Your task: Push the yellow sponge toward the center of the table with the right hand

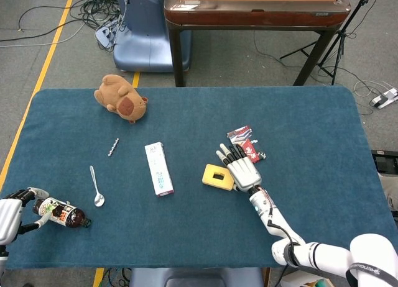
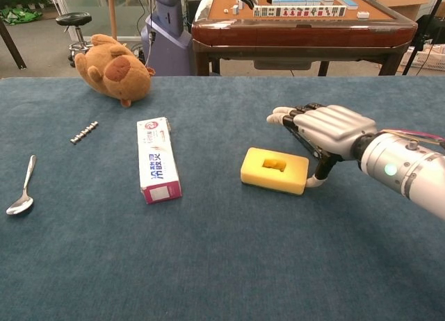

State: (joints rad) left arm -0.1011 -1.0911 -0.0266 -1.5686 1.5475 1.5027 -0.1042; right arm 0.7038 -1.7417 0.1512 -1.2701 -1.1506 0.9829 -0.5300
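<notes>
We list the bench (image 2: 208, 265) as covered in matt, slightly napped blue cloth, on which the yellow sponge (image 2: 274, 170) shows a soft, porous, unglossed face and the plush toy (image 2: 115, 69) a fuzzy brown pile. We record the right robot hand (image 2: 323, 132) as smooth silver-white plastic or metal shell with black parts, the spoon (image 2: 22, 189) as polished metal, the toothpaste box (image 2: 157, 159) as printed card with a light sheen. We note the bottle (image 1: 61, 214) in the left robot hand (image 1: 9, 217) as dark, glossy, paper-labelled, and the table behind (image 2: 299, 29) as varnished wood.
</notes>
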